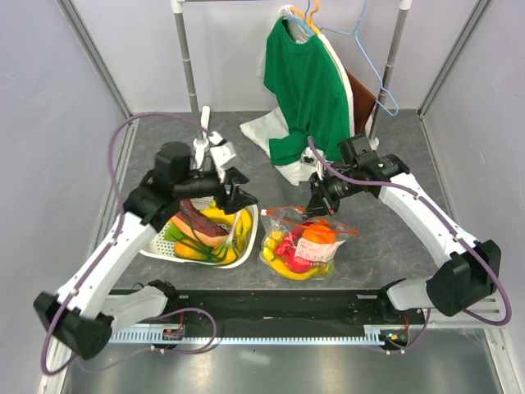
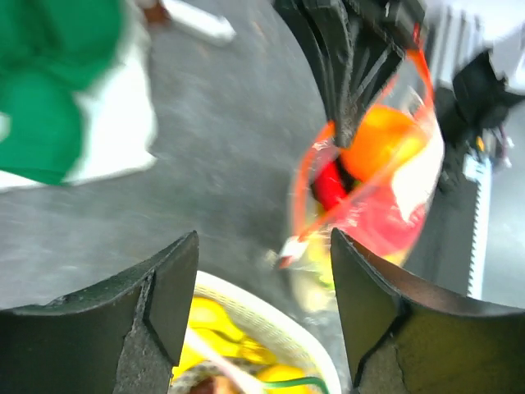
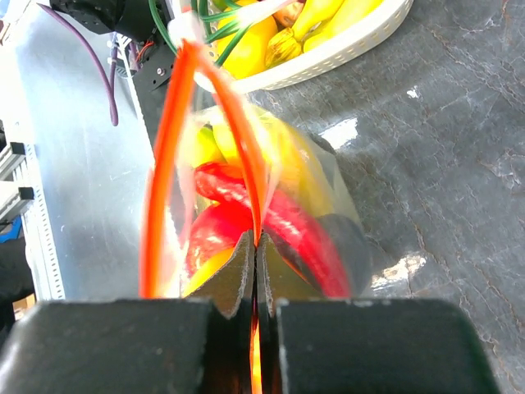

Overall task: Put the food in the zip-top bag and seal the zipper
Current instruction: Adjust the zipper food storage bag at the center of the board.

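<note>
Motion blur smears the left wrist view, so the zip-top bag (image 2: 385, 189) at the right of that frame reads only as orange, red and yellow patches under a dark shape. The white basket (image 2: 271, 316) is cut off by the bottom edge there. Through the crumpled plastic in the right wrist view, the food (image 3: 221, 230) shows as red and yellow forms that are hard to tell apart. In the top view the bag lies at centre frame on the grey surface (image 1: 385, 230), just right of the basket. The left arm reaches up from the lower left over the basket. The left end effector (image 2: 262, 304) is released, fingers spread with nothing between them. The right arm bends in from the lower right, and the right end effector (image 3: 256, 271) is clenched on the zipper (image 3: 168, 164) at the bag's raised mouth.
</note>
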Motion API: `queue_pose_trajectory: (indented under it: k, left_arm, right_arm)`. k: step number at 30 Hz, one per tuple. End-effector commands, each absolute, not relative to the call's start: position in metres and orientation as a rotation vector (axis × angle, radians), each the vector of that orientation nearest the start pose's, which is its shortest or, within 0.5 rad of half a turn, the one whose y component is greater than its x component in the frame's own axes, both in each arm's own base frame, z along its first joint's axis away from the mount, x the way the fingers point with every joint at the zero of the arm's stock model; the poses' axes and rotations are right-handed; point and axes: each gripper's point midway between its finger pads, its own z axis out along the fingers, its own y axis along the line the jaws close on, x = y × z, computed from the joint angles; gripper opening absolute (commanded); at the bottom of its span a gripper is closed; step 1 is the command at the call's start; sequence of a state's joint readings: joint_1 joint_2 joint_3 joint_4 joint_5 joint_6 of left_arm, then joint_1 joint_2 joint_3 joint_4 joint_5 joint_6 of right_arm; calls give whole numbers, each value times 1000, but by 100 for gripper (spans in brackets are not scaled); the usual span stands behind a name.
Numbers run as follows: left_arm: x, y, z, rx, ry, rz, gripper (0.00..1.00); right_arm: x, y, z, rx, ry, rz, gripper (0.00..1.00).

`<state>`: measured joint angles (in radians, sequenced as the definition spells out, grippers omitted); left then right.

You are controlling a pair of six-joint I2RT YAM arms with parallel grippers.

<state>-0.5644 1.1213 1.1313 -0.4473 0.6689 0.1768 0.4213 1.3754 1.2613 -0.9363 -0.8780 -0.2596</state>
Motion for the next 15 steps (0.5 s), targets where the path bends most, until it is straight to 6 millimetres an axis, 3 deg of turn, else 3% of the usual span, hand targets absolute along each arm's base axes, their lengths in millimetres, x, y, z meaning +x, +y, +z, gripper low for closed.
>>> queue_pose_trajectory:
  k: [1,3,6,8,9,10,11,15]
  left_arm:
    - [206,-243,279,1140,1623,-1019,72]
    - [205,-240,258,1106,1691,-1078,73]
    - [206,-246,242,1031,1746,-1172,72]
    - [200,-253,249,1062,1633,-1229,71]
    - [193,-253,233,1031,1669,-1279,71]
    - [192,-253,231,1023,1651,-1286,71]
    - [194,-255,235,1028,1595,-1277,71]
    - [201,-258,220,1032,1613,-1276,68]
  right_arm:
    - [210,235,229,-1156,2113,1181,0]
    - [211,236,232,-1161,2098,1174,0]
    - [212,237,237,-1154,2081,1178,0]
    - [213,237,236,-1158,2080,1169,0]
    - [214,237,236,-1158,2079,1163,0]
    - [214,237,236,-1163,2076,1162,0]
    - [214,237,235,-1164,2074,1164,0]
    - [216,238,237,-1171,2059,1160,0]
